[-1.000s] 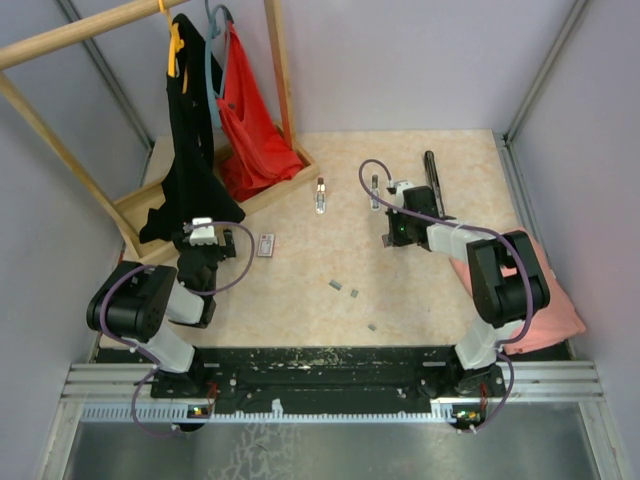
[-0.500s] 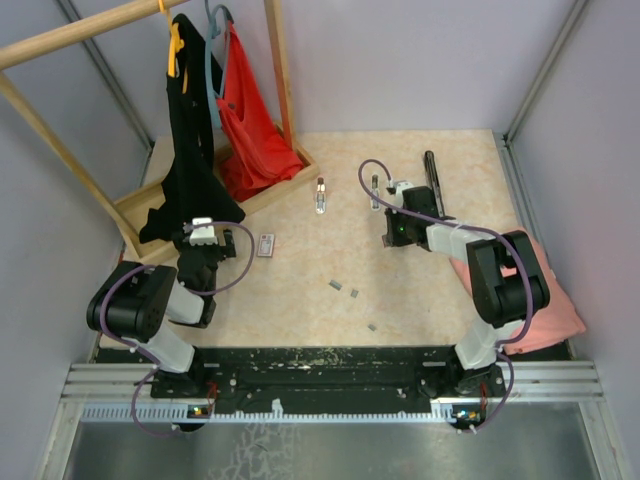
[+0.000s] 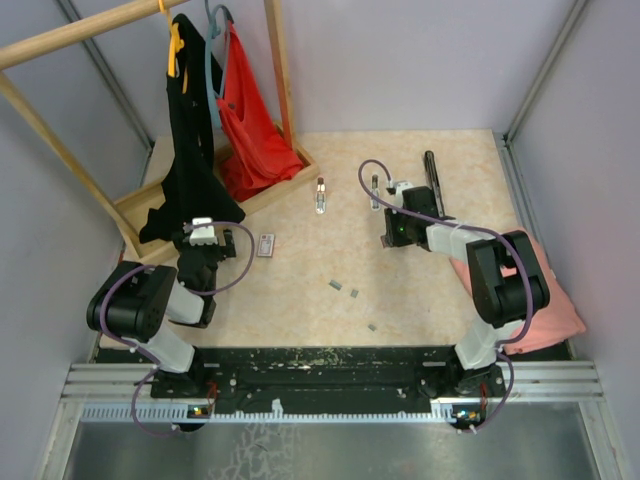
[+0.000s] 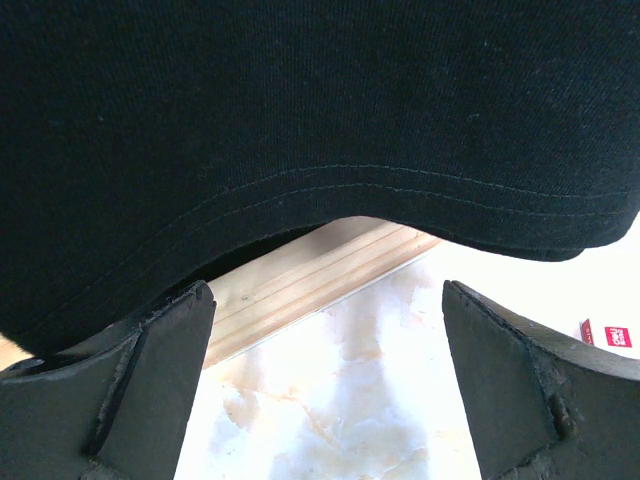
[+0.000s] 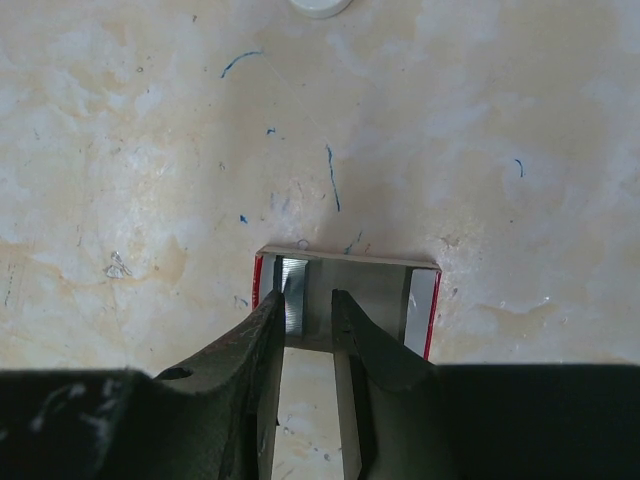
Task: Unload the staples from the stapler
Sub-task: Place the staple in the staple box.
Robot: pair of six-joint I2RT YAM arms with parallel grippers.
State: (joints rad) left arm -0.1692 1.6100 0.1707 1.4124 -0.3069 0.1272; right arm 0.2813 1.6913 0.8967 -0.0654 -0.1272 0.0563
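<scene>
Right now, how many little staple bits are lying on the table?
3 staples: one beside another in the middle, a third closer to the near edge. More may be hidden.

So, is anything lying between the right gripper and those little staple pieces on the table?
Nothing visible does. In the top view the staples lie on the table on the near side of the right gripper, with only bare tabletop between them. The small flat box sits well off to the left.

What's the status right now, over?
Left gripper open, facing the black garment. Right gripper nearly closed over a red-edged open box, grip unclear. Staples loose on the table between the arms. Nothing blocking.
</scene>
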